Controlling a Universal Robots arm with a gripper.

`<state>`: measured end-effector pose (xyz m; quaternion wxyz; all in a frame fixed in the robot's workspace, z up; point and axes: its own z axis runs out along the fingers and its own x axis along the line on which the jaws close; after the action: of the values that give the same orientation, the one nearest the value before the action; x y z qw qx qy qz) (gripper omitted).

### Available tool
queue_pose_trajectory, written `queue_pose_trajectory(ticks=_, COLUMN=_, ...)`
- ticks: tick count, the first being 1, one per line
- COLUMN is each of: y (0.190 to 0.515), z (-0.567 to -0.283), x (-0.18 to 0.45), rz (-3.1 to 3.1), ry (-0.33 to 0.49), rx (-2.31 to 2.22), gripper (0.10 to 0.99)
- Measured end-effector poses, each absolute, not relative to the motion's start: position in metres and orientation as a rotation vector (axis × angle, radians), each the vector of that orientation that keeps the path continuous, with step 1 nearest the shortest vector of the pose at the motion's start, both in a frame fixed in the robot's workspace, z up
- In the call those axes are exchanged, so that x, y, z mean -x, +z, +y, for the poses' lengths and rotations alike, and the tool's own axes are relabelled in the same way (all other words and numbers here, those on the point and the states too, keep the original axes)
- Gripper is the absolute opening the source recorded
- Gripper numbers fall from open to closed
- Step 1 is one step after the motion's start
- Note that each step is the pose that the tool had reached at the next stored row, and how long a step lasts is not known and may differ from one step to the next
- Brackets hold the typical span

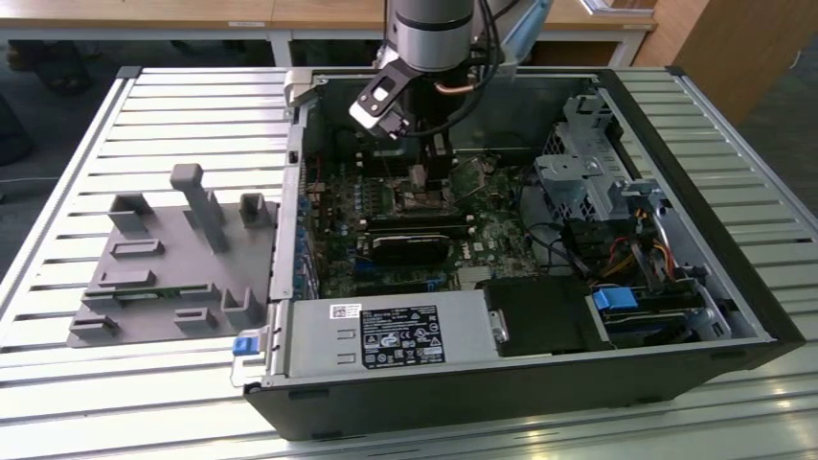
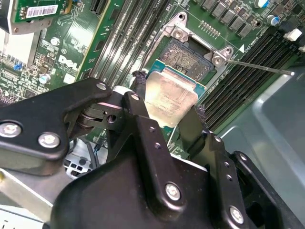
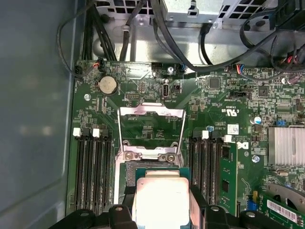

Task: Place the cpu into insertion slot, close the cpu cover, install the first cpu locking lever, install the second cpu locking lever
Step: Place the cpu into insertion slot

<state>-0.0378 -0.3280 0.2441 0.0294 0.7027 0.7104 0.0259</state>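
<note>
The 1 arm reaches down from above into an open computer case (image 1: 511, 398) that lies on a slatted metal table (image 1: 141, 407), with a grey plastic fixture (image 1: 167, 264) on the table at the exterior view's left of the case. The gripper (image 1: 428, 180) hangs over the green motherboard (image 1: 505, 235), near the middle of the case. In both wrist views its 2 black fingers (image 2: 138, 102) are clenched on opposite edges of the cpu (image 2: 171, 93), whose dull silver top faces the cameras. The cpu (image 3: 159, 198) is held at the near edge of the insertion slot (image 2: 190, 55), overlapping that edge, while most of the slot's dark centre lies uncovered beyond it; whether the chip touches the socket cannot be told. In the first wrist view the cpu cover (image 3: 150, 111) is swung open and lies back over the board on the far side of the slot (image 3: 125, 174), with green board showing through its cut-out middle. Long black memory slots (image 3: 93, 167) run along both sides of the socket. A thin metal rod (image 2: 259, 67) sticks out from 1 corner of the socket, and a round coin battery (image 3: 107, 85) sits on the board beyond the cover.
</note>
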Motion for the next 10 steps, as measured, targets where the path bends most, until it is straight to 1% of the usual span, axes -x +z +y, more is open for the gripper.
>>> queue_pose_trajectory(ticks=10, y=0.233, z=-0.322, x=0.04, rz=2.191, ry=0.08, rx=-2.167, gripper=0.525)
